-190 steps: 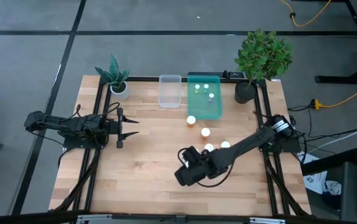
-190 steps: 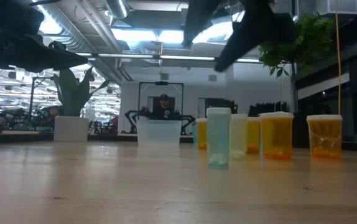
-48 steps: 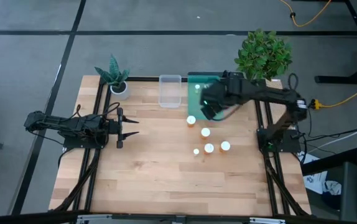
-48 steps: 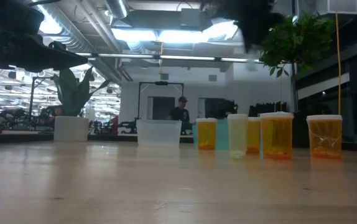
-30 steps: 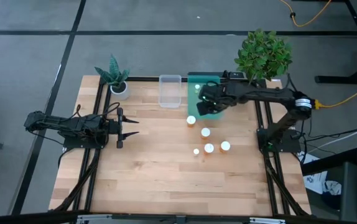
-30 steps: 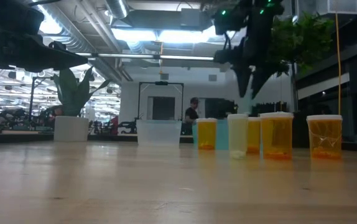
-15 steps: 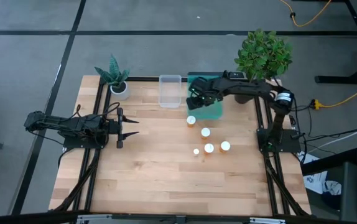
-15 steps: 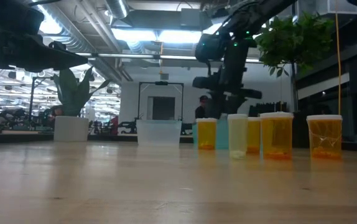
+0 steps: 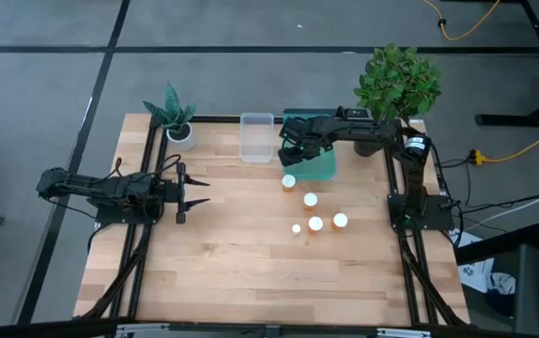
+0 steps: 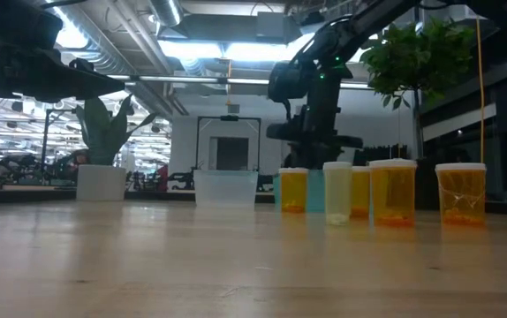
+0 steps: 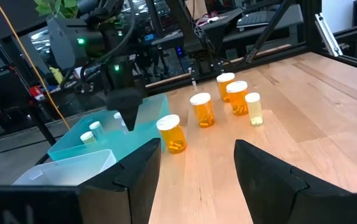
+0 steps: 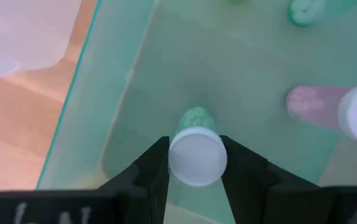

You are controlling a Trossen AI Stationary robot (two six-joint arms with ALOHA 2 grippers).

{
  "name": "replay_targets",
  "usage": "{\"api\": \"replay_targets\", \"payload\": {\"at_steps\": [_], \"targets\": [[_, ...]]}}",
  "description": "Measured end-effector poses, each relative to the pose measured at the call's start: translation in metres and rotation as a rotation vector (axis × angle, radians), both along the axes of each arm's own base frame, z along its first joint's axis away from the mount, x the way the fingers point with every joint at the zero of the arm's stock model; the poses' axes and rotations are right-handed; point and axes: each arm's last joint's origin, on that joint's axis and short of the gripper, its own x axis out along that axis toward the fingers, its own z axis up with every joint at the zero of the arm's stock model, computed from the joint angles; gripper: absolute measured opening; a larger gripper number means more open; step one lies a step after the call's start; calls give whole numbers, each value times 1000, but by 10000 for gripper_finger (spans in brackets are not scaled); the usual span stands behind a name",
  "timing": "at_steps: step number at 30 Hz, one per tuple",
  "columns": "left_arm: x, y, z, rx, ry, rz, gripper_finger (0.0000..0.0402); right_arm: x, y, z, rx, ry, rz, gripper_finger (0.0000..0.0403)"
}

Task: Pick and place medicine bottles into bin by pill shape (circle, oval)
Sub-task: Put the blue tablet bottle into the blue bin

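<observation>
The pale whitish-green bottle (image 12: 196, 149) with its white cap is pinched between the two fingers of the right claw (image 12: 194, 163), hanging over the teal bin (image 9: 323, 167) near that bin's edge nearest the clear bin (image 9: 256, 137). Both bins sit at the worktop's far edge, side by side, between the two potted plants. Below the held bottle the bin floor looks bare, while three more bottles already lie farther in, two pale green and one larger with a white cap.

The step in hand, as I judge it, is the release — and doing it well means lowering the bottle closer to the floor before the fingers part, so it neither bounces nor rolls into the others. It hangs close to the wall on the clear bin's side; a small shift toward the bin's middle would, I think, keep it from catching the rim.

Five bottles remain on the worktop (image 9: 223, 263) between the teal bin and the centre: four orange ones (image 9: 288, 181) and a small pale one (image 9: 296, 228).

The left claw (image 9: 197, 192) waits near the worktop's left edge, its fingers spread apart and holding nothing.
</observation>
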Motion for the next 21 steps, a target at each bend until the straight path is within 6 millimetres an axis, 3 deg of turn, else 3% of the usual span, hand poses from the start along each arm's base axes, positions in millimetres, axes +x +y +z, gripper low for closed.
{"api": "replay_targets", "payload": {"at_steps": [21], "targets": [[0, 0, 0, 0, 0, 0, 195, 8, -6, 16, -19, -45, 115, 129]]}}
